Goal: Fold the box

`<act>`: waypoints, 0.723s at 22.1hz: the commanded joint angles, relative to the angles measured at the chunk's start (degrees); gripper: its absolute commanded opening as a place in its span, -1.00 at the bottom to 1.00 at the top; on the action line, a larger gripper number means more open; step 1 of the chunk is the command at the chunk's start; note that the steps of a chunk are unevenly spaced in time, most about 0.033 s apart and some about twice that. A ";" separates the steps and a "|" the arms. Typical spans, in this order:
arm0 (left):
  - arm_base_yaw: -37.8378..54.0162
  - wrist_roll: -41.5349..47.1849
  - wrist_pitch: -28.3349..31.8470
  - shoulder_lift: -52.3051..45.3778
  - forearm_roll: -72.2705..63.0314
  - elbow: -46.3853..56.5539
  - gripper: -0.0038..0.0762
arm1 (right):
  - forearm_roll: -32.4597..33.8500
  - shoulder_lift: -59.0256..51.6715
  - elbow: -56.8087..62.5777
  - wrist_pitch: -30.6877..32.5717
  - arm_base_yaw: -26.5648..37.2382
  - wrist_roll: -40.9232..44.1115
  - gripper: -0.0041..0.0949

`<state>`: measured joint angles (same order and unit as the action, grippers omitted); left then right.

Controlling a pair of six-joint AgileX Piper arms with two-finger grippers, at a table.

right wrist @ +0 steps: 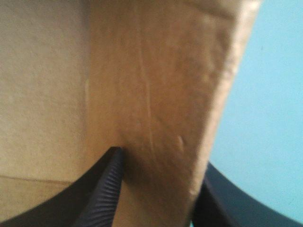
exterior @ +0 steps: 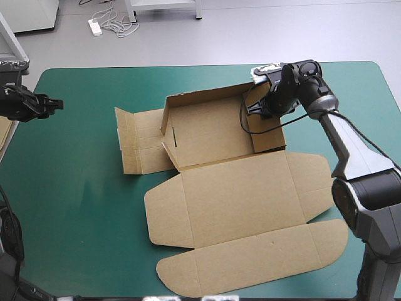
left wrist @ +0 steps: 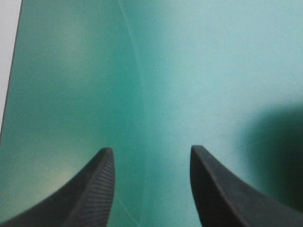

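High view shows you two walls of the box (exterior: 213, 135) raised; right gripper (exterior: 263, 108) is open around one, left gripper (left wrist: 152, 153) stands wide, lid (exterior: 244, 194) unfolded.

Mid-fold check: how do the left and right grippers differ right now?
The left gripper has its fingers open with nothing between them; the right gripper is partly open around a raised wall of the box. The left gripper is over bare teal-green cover near its left edge, apart from the box; the right gripper is at the box's right wall, toward the far side. Both have the same black fingers.
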<state>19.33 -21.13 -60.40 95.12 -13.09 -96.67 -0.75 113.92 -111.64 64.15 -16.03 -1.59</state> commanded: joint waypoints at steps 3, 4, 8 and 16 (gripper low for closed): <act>0.02 0.51 2.26 -2.45 -1.43 -1.91 -0.02 | 0.26 -3.50 -5.11 -5.02 0.81 -0.72 0.24; 0.02 0.51 2.26 -2.45 -1.43 -1.91 -0.02 | 0.26 -3.50 -5.69 -4.75 0.76 -0.72 0.24; 0.02 0.51 2.08 -2.45 -1.57 -1.91 -0.02 | 0.31 -4.52 -8.87 1.06 1.62 -1.00 0.24; 0.02 -0.40 1.46 -2.45 -4.00 -1.91 -0.02 | 3.86 -15.28 -6.96 4.99 -2.42 -2.17 0.21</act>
<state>19.33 -21.25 -60.95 95.12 -15.22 -96.67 0.76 102.81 -118.38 70.63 -16.33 -3.89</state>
